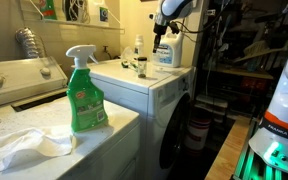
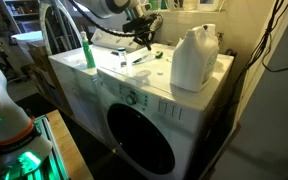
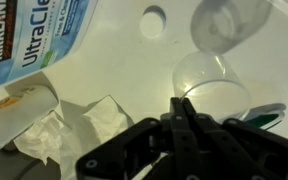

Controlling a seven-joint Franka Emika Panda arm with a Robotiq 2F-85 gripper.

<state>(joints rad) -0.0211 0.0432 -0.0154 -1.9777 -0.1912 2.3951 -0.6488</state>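
My gripper is shut, with its two fingers pressed together and the rim of a clear plastic cup between them. It hangs above the white washer top. The fingertips hold the cup by its rim. A crumpled white paper lies to the left of the fingers. A Kirkland UltraClean detergent jug stands at the upper left. In both exterior views the gripper hovers over the small items on the washer, near the jug.
A green spray bottle and a white cloth sit on the near counter. A control panel is behind them. A green bottle stands at the washer's edge. The washer door faces the room. A green object shows at the right.
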